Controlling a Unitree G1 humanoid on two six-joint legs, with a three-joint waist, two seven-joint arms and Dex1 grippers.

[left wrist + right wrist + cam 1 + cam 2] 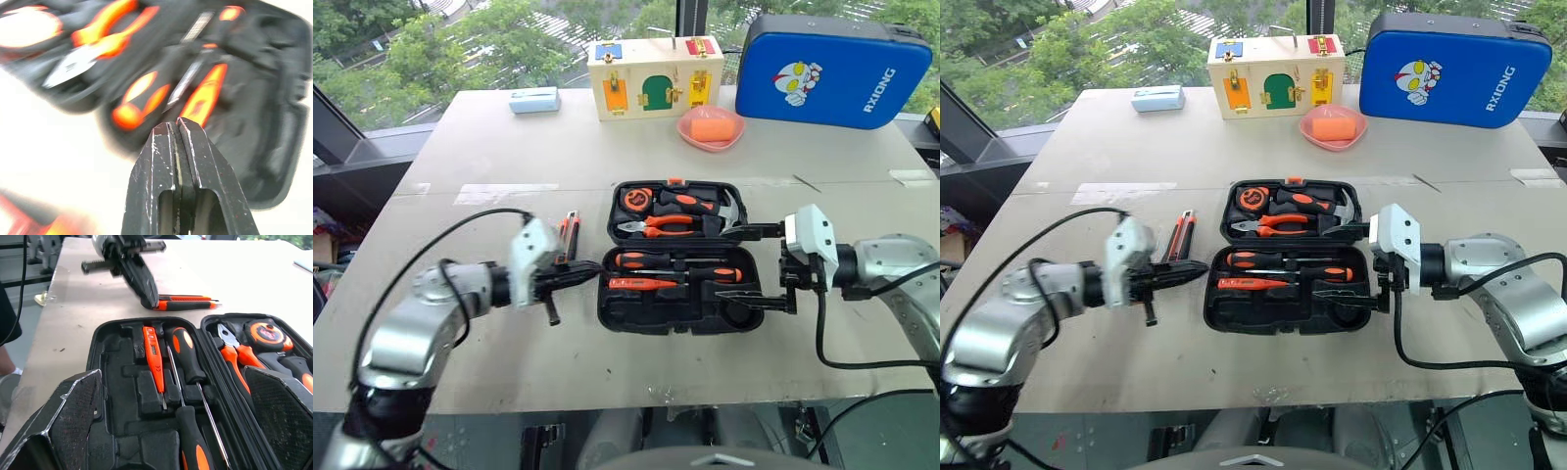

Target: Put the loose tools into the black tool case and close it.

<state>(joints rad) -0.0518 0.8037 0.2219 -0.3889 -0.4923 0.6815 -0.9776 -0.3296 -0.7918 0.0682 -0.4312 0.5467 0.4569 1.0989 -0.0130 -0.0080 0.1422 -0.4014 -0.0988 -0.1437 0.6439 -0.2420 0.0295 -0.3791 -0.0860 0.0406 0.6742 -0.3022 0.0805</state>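
Observation:
The black tool case (pixel 607 308) lies open in the middle of the table. Its near half holds two screwdrivers (pixel 651 259) (pixel 715 274) and the slim orange tester pen (pixel 641 284). Its far half holds a tape measure, pliers and a hammer. The utility knife (pixel 570 235) lies on the table just left of the case. My left gripper (pixel 592 274) is shut and empty, its tip near the case's left edge and just in front of the knife. My right gripper (pixel 744 266) stands open over the case's right end, holding nothing.
At the back of the table stand a blue cartoon-printed case (pixel 832 73), a wooden latch box (pixel 654 78), a pink bowl (pixel 710 129) and a small light-blue box (pixel 533 99). The table's front edge runs well below the black case.

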